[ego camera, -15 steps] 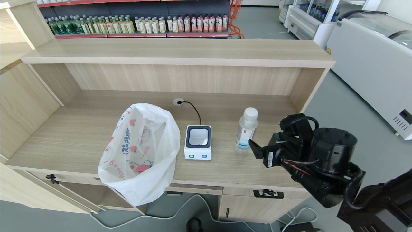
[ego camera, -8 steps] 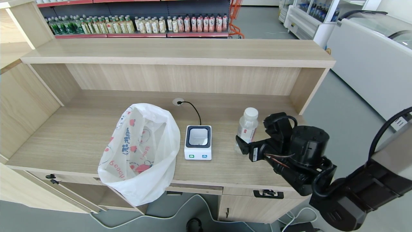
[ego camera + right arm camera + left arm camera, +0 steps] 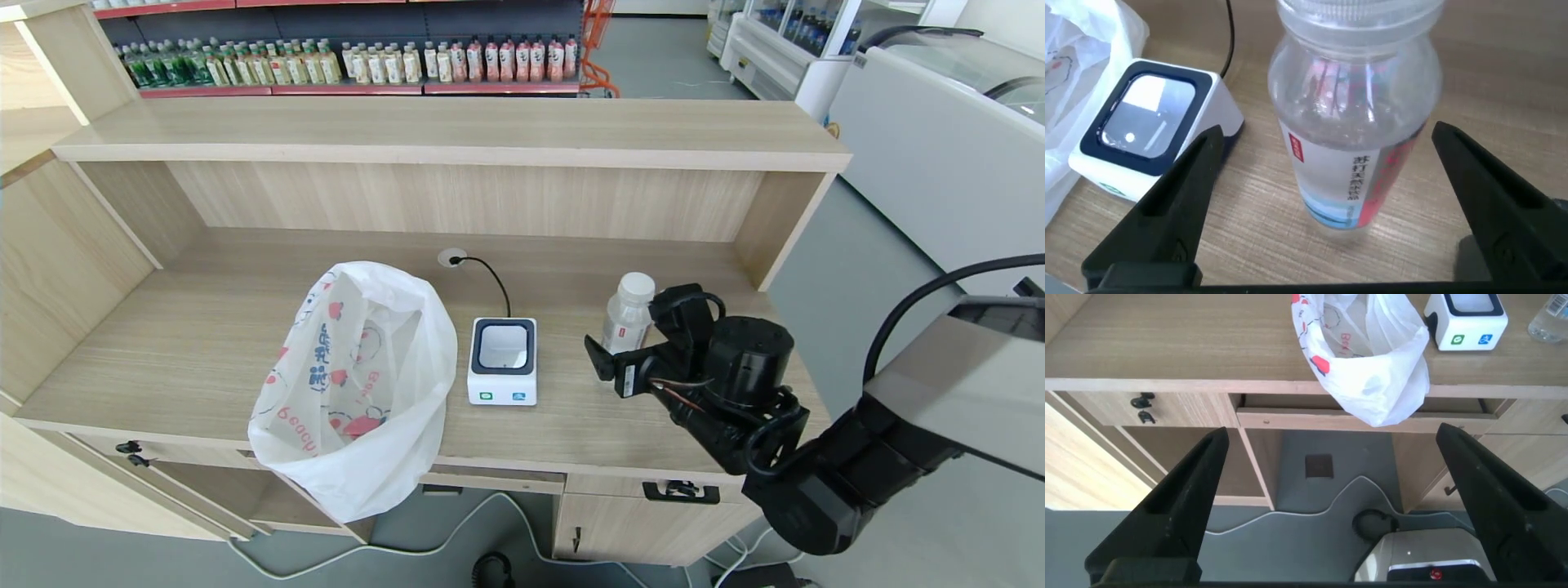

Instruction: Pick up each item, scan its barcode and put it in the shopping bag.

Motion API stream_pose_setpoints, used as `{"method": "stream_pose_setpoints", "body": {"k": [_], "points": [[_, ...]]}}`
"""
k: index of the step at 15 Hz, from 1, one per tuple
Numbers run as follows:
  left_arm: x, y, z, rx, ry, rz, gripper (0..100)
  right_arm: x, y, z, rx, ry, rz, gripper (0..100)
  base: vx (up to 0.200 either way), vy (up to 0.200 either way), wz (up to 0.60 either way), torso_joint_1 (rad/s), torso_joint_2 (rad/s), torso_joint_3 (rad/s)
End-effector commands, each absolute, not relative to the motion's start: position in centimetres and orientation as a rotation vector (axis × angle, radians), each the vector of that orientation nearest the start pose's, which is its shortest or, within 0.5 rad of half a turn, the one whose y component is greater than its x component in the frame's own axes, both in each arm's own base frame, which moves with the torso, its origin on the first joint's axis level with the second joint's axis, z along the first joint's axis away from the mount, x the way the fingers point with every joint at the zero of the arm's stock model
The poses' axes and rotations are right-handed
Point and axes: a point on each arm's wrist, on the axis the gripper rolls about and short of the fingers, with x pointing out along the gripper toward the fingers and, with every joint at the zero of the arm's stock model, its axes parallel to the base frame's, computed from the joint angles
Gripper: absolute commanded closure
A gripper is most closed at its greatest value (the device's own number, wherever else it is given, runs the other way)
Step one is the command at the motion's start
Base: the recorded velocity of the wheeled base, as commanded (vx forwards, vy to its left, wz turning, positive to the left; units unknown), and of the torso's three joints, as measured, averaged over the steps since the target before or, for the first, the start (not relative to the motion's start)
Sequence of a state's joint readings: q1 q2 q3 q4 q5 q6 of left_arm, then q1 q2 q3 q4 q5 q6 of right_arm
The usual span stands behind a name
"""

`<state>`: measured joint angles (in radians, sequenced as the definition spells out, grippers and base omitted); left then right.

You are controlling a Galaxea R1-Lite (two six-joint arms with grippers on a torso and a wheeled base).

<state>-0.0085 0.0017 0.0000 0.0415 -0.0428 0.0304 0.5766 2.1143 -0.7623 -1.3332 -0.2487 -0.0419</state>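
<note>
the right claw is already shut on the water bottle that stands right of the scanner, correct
Not shut: the right claw is open, its fingers apart on either side of the water bottle, as the right wrist view shows. The bottle does stand upright to the right of the scanner.

The clear, round plastic water bottle [image 3: 1355, 122] was glossy and smooth, with a thin printed film label [image 3: 1360, 175]. Its white screw cap [image 3: 637, 286] looked to be matt plastic. The white, thin plastic shopping bag with red print [image 3: 359, 384] was crinkled and slightly translucent, with a soft sheen. The white box-shaped plastic barcode scanner [image 3: 503, 359] had a smooth satin shell and a glossy, reflective window [image 3: 503, 346] in a dark frame. The pale wood-grain counter [image 3: 204, 327] was matt, finely streaked and laminate-like. The black right gripper [image 3: 1327, 139] and black left gripper [image 3: 1331, 434] showed matt, smooth fingers [image 3: 1159, 220], apparently plastic.
</note>
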Motion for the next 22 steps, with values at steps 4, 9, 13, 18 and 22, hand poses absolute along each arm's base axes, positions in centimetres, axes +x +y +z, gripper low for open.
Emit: {"method": "stream_pose_setpoints", "body": {"k": [4, 9, 13, 18, 22], "points": [[-2.3, -0.1, 7.1, 0.03, 0.042, -0.053, 0, 32.8, 20.6, 9.0, -0.042, -0.002, 0.37, 0, 0.0, 0.0, 0.0, 0.0, 0.0, 0.0], [-2.3, -0.1, 7.1, 0.028, 0.042, -0.053, 0, 34.3, 21.2, 8.7, -0.03, -0.025, 0.392, 0, 0.0, 0.0, 0.0, 0.0, 0.0, 0.0], [-2.3, -0.1, 7.1, 0.03, 0.042, -0.053, 0, 35.1, 21.8, 8.6, -0.021, -0.045, 0.433, 0, 0.0, 0.0, 0.0, 0.0, 0.0, 0.0], [-2.3, -0.1, 7.1, 0.03, 0.042, -0.053, 0, 36.0, 21.2, 8.1, -0.025, -0.044, 0.461, 100, 0.0, 0.0, 0.0, 0.0, 0.0, 0.0], [-2.3, -0.1, 7.1, 0.03, 0.042, -0.053, 0, 36.8, 19.7, 8.2, -0.027, -0.042, 0.441, 100, 0.0, 0.0, 0.0, 0.0, 0.0, 0.0]]}}
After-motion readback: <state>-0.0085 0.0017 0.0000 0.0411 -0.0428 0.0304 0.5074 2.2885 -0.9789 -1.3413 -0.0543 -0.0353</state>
